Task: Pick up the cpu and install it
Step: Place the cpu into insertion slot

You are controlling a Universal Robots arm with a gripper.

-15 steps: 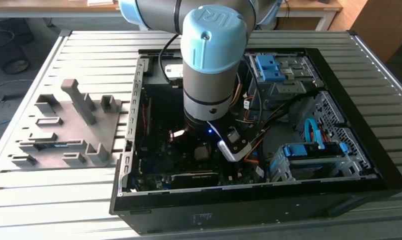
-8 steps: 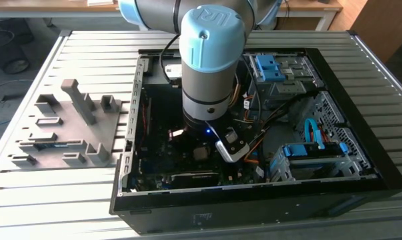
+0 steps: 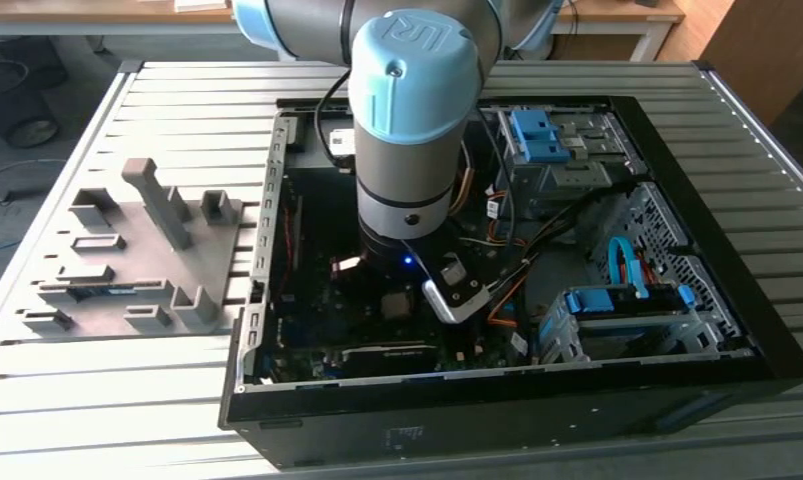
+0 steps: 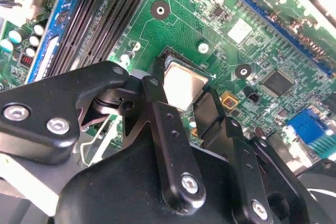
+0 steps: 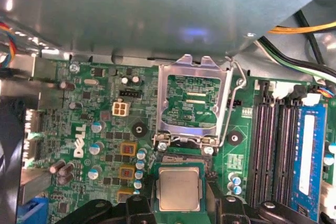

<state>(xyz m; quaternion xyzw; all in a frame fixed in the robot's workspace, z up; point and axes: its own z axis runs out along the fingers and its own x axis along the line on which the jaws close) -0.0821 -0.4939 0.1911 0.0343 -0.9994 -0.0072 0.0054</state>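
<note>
The cpu (image 5: 179, 188), a small square chip with a silvery top, lies low over the socket recess on the green motherboard (image 5: 100, 129). It also appears in the second wrist view as cpu (image 4: 181, 82). My gripper (image 4: 185, 92) has its black fingers (image 4: 155, 90) pressed against two opposite edges of the chip. The socket's metal frame (image 5: 191, 103) stands flipped open beside it. In the exterior view the gripper (image 3: 396, 292) reaches down into the open computer case (image 3: 721, 250).
Black memory slots (image 5: 273, 145) and a blue module (image 5: 307, 156) run beside the socket. A grey metal box wall (image 5: 157, 14) hangs close above the board. Cables (image 3: 508, 260) and blue drive cages (image 3: 628, 300) fill the case. A grey parts fixture (image 3: 134, 250) lies on the table.
</note>
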